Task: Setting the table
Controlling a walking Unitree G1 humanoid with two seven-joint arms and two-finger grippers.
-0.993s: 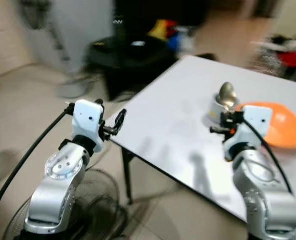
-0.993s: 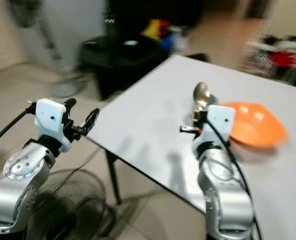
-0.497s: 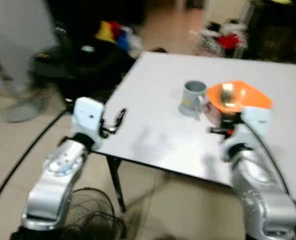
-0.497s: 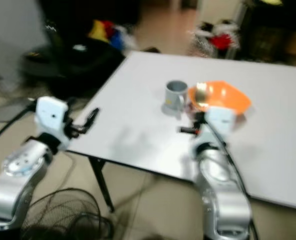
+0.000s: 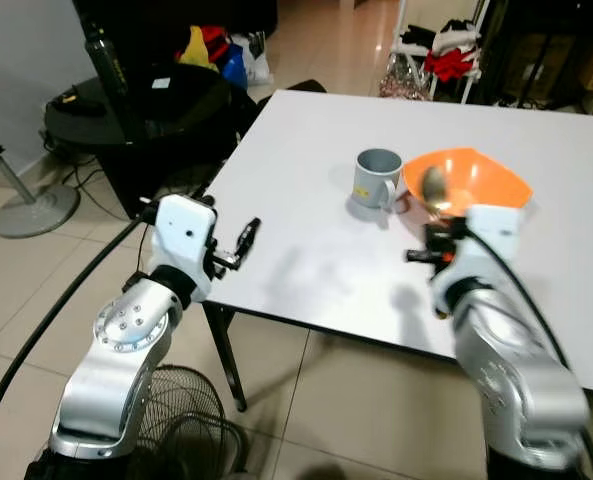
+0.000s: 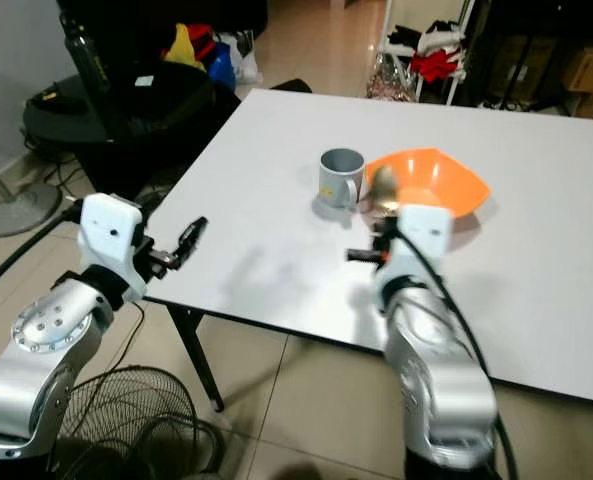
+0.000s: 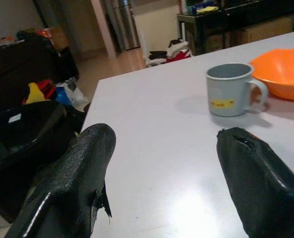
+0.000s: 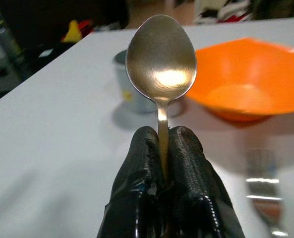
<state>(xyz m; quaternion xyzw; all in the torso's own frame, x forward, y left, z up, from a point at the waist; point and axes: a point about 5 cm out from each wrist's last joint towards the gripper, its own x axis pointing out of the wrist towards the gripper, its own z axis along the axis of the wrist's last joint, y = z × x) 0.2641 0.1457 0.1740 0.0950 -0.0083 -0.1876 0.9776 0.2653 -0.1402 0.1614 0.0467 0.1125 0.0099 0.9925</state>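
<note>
A white table point(image 5: 306, 150) stands in front of me. On it are a grey mug point(image 5: 376, 178) and, right beside it, an orange bowl point(image 5: 476, 178). My right gripper point(image 8: 162, 136) is shut on the handle of a metal spoon point(image 8: 161, 54). It holds the spoon upright above the table's near side, just short of the mug and bowl. My left gripper point(image 7: 165, 136) is open with nothing in it. It hovers at the table's near left edge, pointing toward the mug point(image 7: 229, 89).
A shiny metal utensil point(image 8: 263, 198) lies on the table near the bowl. A black chair with bags point(image 5: 156, 100) stands past the table's left corner. On the floor are a fan stand point(image 5: 26, 200) and a wire fan guard point(image 5: 176, 420). Clothes point(image 5: 446, 60) hang behind the table.
The camera has swung round and steadied, so the table now sits square and sharp in front. Both arms have moved a little, and the right gripper still holds the spoon.
</note>
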